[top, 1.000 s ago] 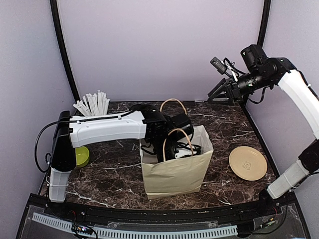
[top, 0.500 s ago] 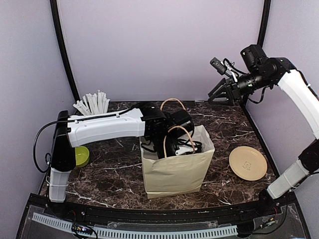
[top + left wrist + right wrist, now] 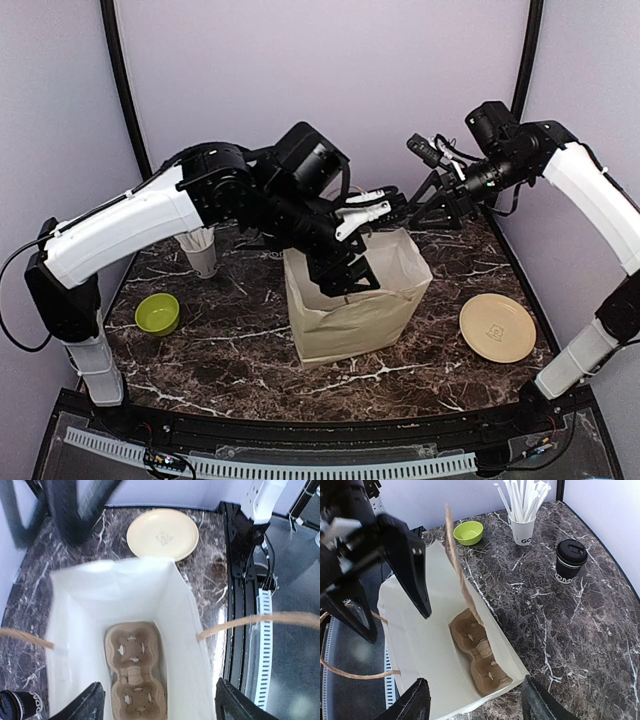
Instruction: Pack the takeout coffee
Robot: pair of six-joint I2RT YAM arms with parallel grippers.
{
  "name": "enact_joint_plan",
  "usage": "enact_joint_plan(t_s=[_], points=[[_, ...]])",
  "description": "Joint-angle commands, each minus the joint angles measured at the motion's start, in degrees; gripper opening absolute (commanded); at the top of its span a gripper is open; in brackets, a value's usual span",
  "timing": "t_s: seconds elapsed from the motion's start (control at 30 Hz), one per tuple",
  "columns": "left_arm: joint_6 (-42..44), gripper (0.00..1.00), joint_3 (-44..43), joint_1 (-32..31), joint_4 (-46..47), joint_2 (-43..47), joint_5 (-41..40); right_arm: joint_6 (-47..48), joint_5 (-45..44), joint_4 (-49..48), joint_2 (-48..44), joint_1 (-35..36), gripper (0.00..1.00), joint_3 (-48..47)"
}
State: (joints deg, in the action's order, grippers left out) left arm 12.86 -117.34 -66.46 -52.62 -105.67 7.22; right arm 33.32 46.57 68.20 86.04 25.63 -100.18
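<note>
The takeout coffee (image 3: 570,560), a dark-sleeved cup with a black lid, stands on the marble beside the straw cup; it also shows at the lower left corner of the left wrist view as the coffee (image 3: 17,705). The top view hides it behind my left arm. A paper bag (image 3: 350,315) stands open mid-table with a cardboard cup carrier (image 3: 135,672) flat on its bottom. My left gripper (image 3: 160,705) hangs open above the bag mouth, empty. My right gripper (image 3: 477,705) is open over the bag's far right side, empty.
A pale cup of white straws (image 3: 202,250) and a lime-green bowl (image 3: 158,313) sit left of the bag. A cream plate (image 3: 497,327) lies to its right. The bag's twine handles (image 3: 260,620) stick up around the left gripper's fingers.
My left arm has lifted out of the bag and its jaws have opened wide. The right gripper has dropped a little toward the bag.
</note>
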Motion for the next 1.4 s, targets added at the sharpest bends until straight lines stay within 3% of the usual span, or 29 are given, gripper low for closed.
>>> enact_joint_plan(t_s=[0.0,0.27,0.53,0.67,0.87,1.0,1.13,1.37], points=[[1.47,0.8,1.2,0.34,5.81,4.73,1.16,1.46,1.03,0.41,2.22,2.14,0.62,-1.32],[1.93,0.77,0.65,0.45,10.16,9.18,-4.22,-0.17,-0.45,-0.12,4.59,2.76,0.61,-5.0],[0.7,0.87,19.33,2.37,31.05,23.81,-18.67,-2.4,-4.15,-3.19,9.26,4.47,0.6,-8.79],[-7.11,0.89,26.62,8.81,33.72,27.68,-18.56,-2.32,-4.82,-3.71,11.85,6.69,0.6,-11.67],[-10.54,0.89,32.19,13.31,33.57,30.59,-17.57,-2.66,-5.59,-2.85,18.63,8.96,0.58,-17.76],[-10.71,0.89,34.05,14.04,33.58,31.74,-17.28,-2.38,-4.46,-0.97,22.76,9.78,0.38,-22.23],[-10.73,0.89,35.09,14.44,33.77,32.18,-17.1,-2.4,-4.13,-0.58,23.7,9.79,0.01,-23.48],[-10.13,0.89,35.48,15.37,33.94,30.95,-17.39,-0.36,-4.63,2.44,20.39,7.47,0.0,-21.49]])
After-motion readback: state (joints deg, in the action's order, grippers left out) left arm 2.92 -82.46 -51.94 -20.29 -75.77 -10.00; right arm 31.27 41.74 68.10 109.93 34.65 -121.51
